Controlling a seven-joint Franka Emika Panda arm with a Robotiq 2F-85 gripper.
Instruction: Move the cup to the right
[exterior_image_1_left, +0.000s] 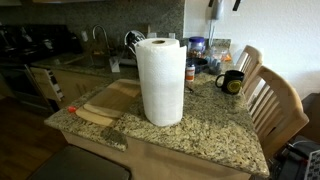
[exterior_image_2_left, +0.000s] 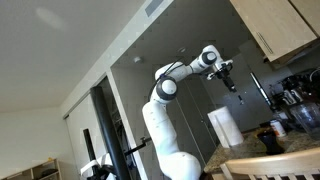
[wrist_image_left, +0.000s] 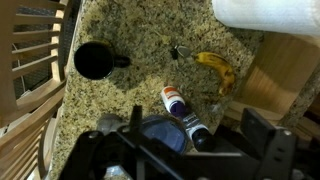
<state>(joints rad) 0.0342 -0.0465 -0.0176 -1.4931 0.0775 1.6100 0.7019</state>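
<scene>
- Tool (wrist_image_left: 186, 128): released, fingers spread wide at the bottom of the wrist view, nothing between them; hangs high over the bench (wrist_image_left: 140, 30), touching nothing.
- Same tool in an exterior view (exterior_image_2_left: 233, 82): points down from the end of the white arm (exterior_image_2_left: 165, 90), well above the paper towel roll (exterior_image_2_left: 225, 128).
- Cup (wrist_image_left: 93, 60): black, upright, mouth facing up to the wrist camera, handle turned toward the middle of the speckled stone top.
- Sits near the edge of the bench, just beside the wooden chair (wrist_image_left: 30, 70) whose slats fill the left of the wrist view.
- In an exterior view the cup (exterior_image_1_left: 232, 82) stands beside the chair backs (exterior_image_1_left: 270, 100), apart from the paper towel roll (exterior_image_1_left: 160, 80) (which blocks much of the middle of the bench (exterior_image_1_left: 210, 135)).
- Banana (wrist_image_left: 218, 70): lies flat, well apart from the cup, near the cutting board (wrist_image_left: 285, 80).
- Bottle (wrist_image_left: 180, 105): upright, white with a red and blue label, dark cap toward the bottom of the wrist view, between cup and banana and lower in the picture.
- Small dark thing (wrist_image_left: 178, 50) just above the bottle: too small to tell what.
- Cutting board (exterior_image_1_left: 105, 100): flat on the bench next to the paper towel roll, on the side away from the cup.
</scene>
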